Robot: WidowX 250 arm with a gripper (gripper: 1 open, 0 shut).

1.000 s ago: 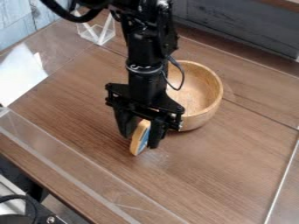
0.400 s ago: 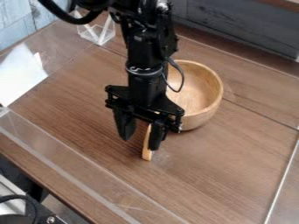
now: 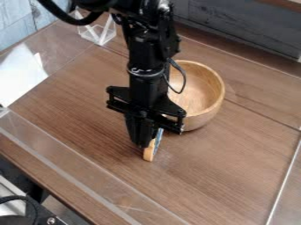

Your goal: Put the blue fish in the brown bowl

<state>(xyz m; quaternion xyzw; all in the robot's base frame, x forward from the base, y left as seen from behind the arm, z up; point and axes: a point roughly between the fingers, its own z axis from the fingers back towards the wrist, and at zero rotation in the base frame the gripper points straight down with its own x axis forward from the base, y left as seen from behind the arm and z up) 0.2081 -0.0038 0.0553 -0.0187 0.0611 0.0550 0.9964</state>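
Note:
The blue fish [image 3: 150,150] stands on edge on the wooden table, its tan wooden edge and a sliver of blue showing just below the fingers. My gripper [image 3: 146,142] points straight down over it with its black fingers [image 3: 137,139] shut together just left of the fish. The brown bowl [image 3: 202,95], round and light wood, sits on the table just behind and to the right of the gripper, with nothing visible inside; the arm hides part of its left rim.
A white sheet [image 3: 17,72] lies at the table's left edge. A clear plastic stand [image 3: 99,33] sits at the back left behind the arm. The table's front edge [image 3: 47,189] runs diagonally at lower left.
The fingers have closed from wide apart to shut together just left of the fish, which turned from showing its broad face to standing edge-on. The arm stayed in place.

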